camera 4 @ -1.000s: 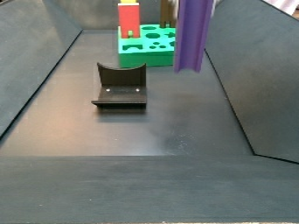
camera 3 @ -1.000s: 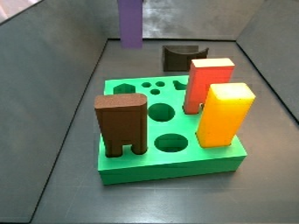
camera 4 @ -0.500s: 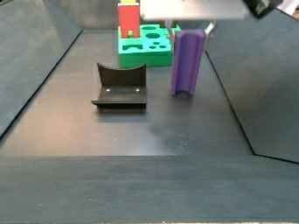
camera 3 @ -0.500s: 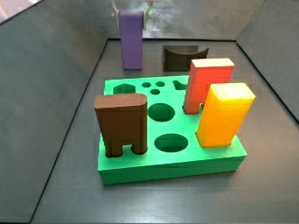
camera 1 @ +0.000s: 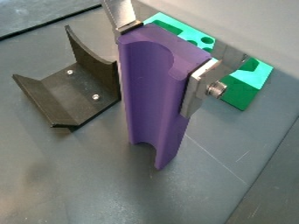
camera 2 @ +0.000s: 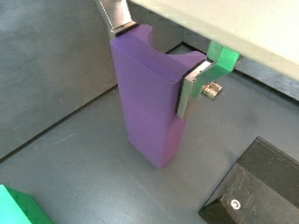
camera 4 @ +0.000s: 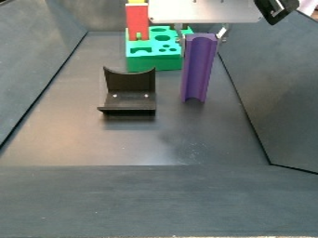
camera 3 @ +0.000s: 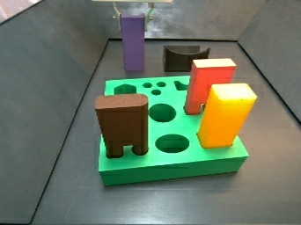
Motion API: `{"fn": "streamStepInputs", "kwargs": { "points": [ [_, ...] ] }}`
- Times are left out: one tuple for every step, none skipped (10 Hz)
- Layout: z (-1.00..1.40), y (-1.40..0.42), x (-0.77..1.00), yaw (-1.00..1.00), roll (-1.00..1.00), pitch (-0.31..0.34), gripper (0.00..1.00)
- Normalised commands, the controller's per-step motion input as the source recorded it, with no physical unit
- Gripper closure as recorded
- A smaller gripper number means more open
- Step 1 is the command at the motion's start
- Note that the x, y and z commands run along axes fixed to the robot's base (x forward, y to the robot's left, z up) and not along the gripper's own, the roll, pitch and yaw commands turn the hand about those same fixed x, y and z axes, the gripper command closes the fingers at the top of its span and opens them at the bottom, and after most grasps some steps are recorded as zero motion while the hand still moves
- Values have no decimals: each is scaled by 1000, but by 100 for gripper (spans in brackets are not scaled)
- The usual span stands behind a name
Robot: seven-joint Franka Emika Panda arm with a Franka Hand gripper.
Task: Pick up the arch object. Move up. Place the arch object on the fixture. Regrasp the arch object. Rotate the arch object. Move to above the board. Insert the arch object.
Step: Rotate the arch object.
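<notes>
Dark floor | one fixture (camera 4: 126, 91) | hand (camera 1: 163, 54) clamps one upright arch object (camera 1: 155, 96)

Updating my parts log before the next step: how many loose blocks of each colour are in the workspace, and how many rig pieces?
Purple block (the arch object, standing upright on the floor between the gripper fingers): 1
Red block: 1
Yellow block: 1
Brown two-legged block: 1
Green board: 1
Dark fixture: 1
Total: 4 blocks, 2 rig pieces, 6 things.

No readable text, labels, brands or numbers appear on anything in view.
</notes>
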Motion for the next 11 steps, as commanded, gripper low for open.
{"fn": "streamStepInputs", "kwargs": {
  "points": [
    [-189,29,-10,-55,-65,-33,100],
    [-189,29,-10,-53,-65,-33,100],
    [-189,29,-10,-52,-65,-33,100],
    [-189,28,-9,-50,-65,-33,100],
    [-189,28,-9,-49,-65,-33,100],
    [-189,27,-9,-48,-65,-33,100],
    [0,0,0,-48,135,-33,0],
    [1000,0,0,-7,109,-28,0],
    [1000,0,-7,-5,106,-21,0],
    [965,-8,-35,3,76,25,0],
    [862,-8,-24,8,56,38,0]
  ]
}}
